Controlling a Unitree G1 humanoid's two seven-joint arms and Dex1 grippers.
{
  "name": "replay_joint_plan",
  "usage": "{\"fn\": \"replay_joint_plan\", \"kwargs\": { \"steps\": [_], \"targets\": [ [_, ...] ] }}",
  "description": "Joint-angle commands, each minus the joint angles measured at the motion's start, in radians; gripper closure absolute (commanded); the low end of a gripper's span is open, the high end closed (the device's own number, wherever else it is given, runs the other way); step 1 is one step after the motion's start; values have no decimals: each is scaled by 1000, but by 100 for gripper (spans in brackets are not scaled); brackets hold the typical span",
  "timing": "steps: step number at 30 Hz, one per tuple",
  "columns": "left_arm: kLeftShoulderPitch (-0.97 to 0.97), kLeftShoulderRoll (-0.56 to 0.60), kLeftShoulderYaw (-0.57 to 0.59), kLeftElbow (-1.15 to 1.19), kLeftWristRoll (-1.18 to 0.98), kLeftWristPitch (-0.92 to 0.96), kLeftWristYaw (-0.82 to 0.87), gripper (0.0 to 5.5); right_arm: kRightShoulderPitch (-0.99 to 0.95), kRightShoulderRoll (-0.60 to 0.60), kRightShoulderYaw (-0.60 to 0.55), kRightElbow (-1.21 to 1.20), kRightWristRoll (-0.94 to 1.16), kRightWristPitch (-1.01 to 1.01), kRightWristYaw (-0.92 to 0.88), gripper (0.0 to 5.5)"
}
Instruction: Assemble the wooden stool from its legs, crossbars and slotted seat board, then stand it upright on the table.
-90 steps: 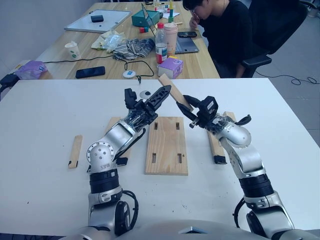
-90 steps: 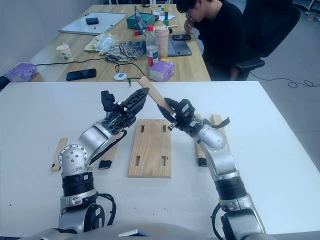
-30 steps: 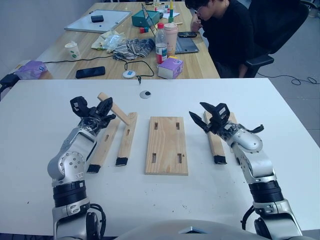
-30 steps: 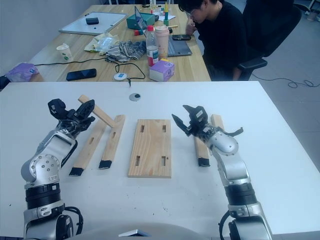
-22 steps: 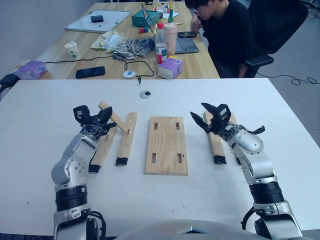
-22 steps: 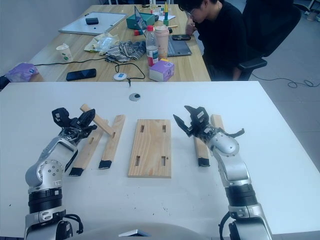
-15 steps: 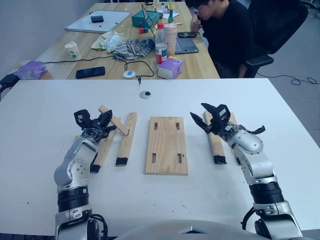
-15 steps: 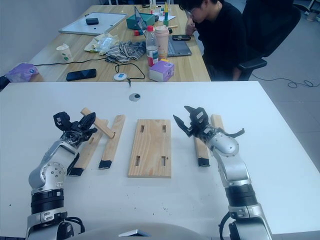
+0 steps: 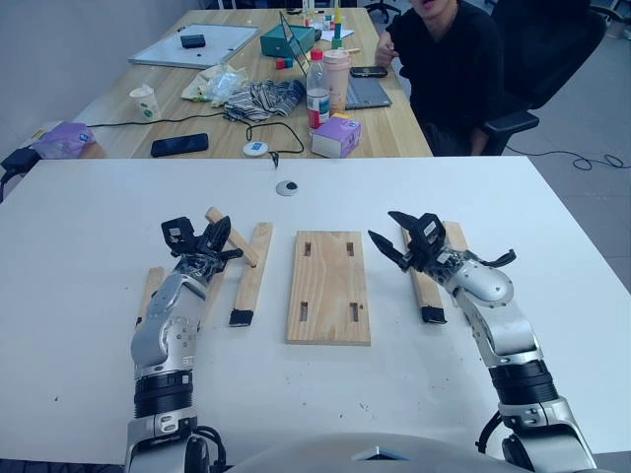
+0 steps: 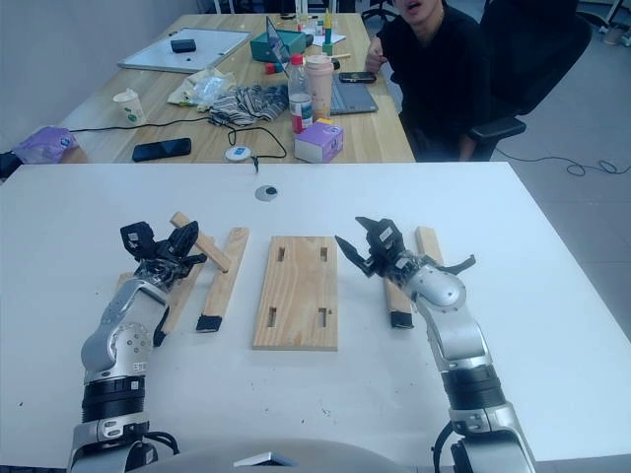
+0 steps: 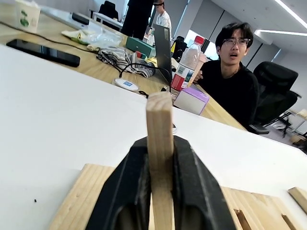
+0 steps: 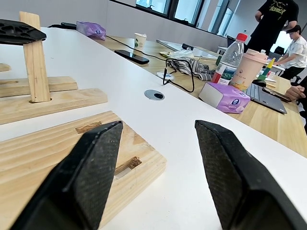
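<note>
My left gripper point(image 9: 215, 239) is shut on a short wooden crossbar point(image 9: 244, 250), held tilted, its lower end resting on a leg point(image 9: 250, 273) with a black foot. In the left wrist view the jaws point(image 11: 159, 143) clamp the crossbar point(image 11: 159, 112) on both sides. A second leg point(image 9: 209, 289) lies partly under that arm, and a small piece point(image 9: 150, 287) lies further left. The slotted seat board point(image 9: 328, 286) lies flat in the middle. My right gripper point(image 9: 392, 241) hovers open and empty at the board's far right corner, over two more legs point(image 9: 427, 288).
A round grey grommet point(image 9: 286, 186) sits in the white table behind the board. A second table beyond holds a bottle point(image 9: 317, 87), a purple box point(image 9: 336, 134) and a phone point(image 9: 178, 144); a person sits there. White tabletop point(image 9: 325, 394) lies in front of the board.
My left gripper, now shut on the crossbar, has come down and to the left until the crossbar's end rests on the leg. The right gripper has opened, hardly moved.
</note>
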Motion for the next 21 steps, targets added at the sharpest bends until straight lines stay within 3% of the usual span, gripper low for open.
{"fn": "replay_joint_plan", "kwargs": {
  "steps": [1,13,21],
  "targets": [
    [88,9,-19,33,109,-25,49,513,-2,-21,7,8,-13,-10,8,271],
    [149,-20,-71,49,209,-145,40,513,-12,-17,18,25,-31,-26,20,271],
    [175,27,-155,194,255,-71,-37,513,-19,-13,22,39,-34,-39,13,271]
  ]
}}
